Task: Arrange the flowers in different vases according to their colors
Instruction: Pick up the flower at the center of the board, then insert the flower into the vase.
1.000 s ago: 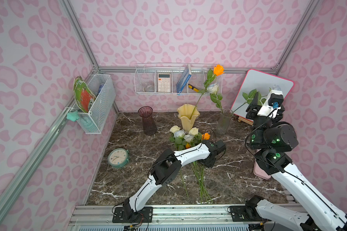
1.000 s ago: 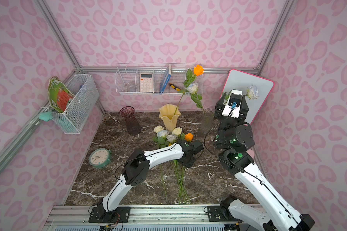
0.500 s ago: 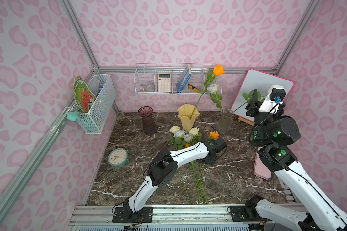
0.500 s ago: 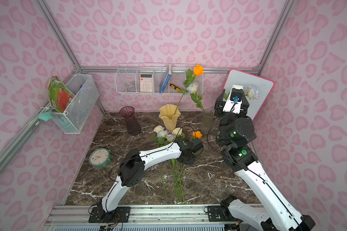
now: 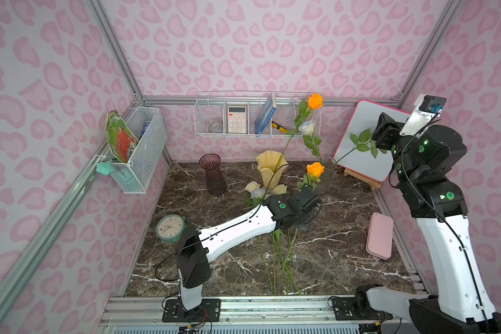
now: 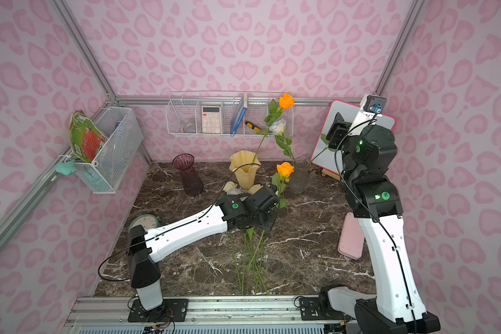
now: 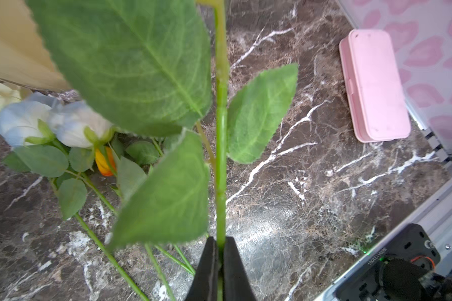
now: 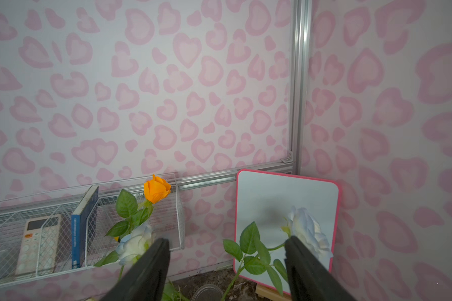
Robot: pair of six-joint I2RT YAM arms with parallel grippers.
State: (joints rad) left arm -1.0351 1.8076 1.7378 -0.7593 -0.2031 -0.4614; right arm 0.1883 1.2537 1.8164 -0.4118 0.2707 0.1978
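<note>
Roughly a third done, I'd say. The cream-yellow vase (image 5: pixel 263 173) has 1 orange rose (image 5: pixel 315 101) standing in it, bloom high above the rim. The clear vase (image 5: pixel 326 177), just to the robot's right of the cream-yellow vase, holds 2 bluish white roses. One is upright (image 5: pixel 307 127). The other (image 8: pixel 308 234) leans away from the cream-yellow vase, its bloom right next to the right gripper (image 8: pixel 225 239). That gripper's jaws stand wide apart w/ nothing between them, high up and well to the right of the cream-yellow vase. The purple vase (image 5: pixel 214 179), on the left of the cream-yellow vase, looks empty.

In hand: the left gripper (image 7: pixel 220 242) is pinched tight on the stem of a 2nd orange rose (image 5: pixel 315 169). It's held at a slant just right of the cream-yellow vase, between it and the clear vase. Prob. meant for the cream-yellow vase, w/ the other orange one.

Left to do, lying on the table (image 5: pixel 344 231) at the foot of the cream-yellow vase, robot side:
- 2 cream-yellow roses (image 5: pixel 252 186) (image 5: pixel 279 189)
- 2 more bluish white roses (image 7: pixel 21 122) (image 7: pixel 81 125)
- 1 small orange tulip bud (image 7: pixel 103 163)

The arm hides part of that heap, so maybe more.

Count:
- vases: 3
- orange roses: 2
- bluish white: 4
- cream-yellow: 2 that I can see
- bud: 1

So 3 stems placed, 1 in the grip, 5 to go.
</note>
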